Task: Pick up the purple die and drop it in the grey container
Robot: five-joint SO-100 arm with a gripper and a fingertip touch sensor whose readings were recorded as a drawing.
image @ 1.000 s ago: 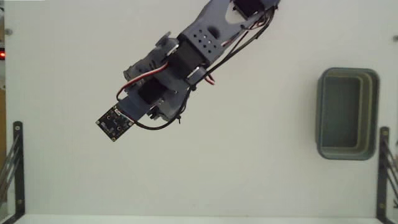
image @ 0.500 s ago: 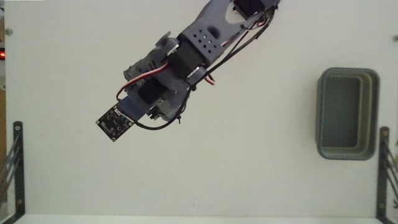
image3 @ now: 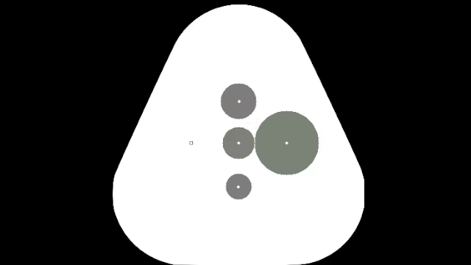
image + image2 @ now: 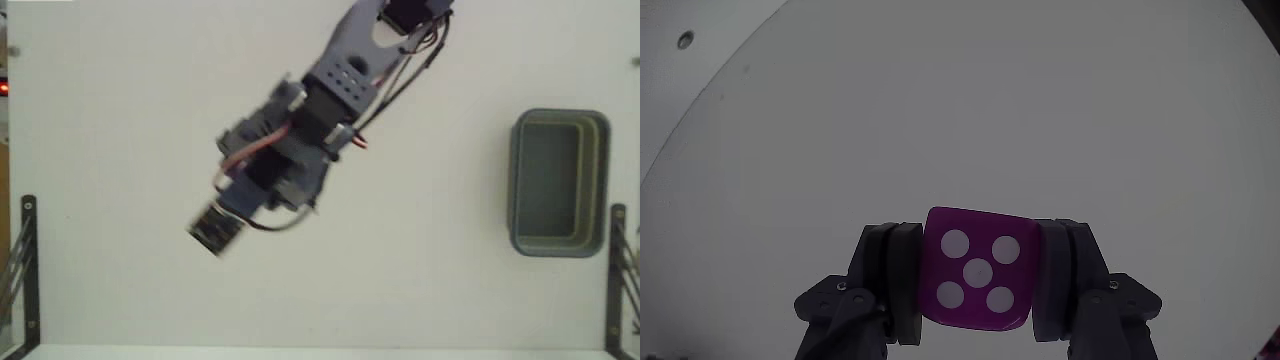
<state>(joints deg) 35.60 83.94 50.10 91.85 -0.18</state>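
On the plain white desk, your hand is clamped on the purple die, well left of the grey container; carry it right, over the container, and release.

The purple die shows five white pips in the wrist view, seemingly lifted. The grey container lies empty at the right of the fixed view.

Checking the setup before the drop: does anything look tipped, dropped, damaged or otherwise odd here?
Nothing stands out. The purple die sits squarely between the fingers of the hand, five pips facing the wrist camera. In the fixed view the grey container stands upright and empty at the right of the white table.
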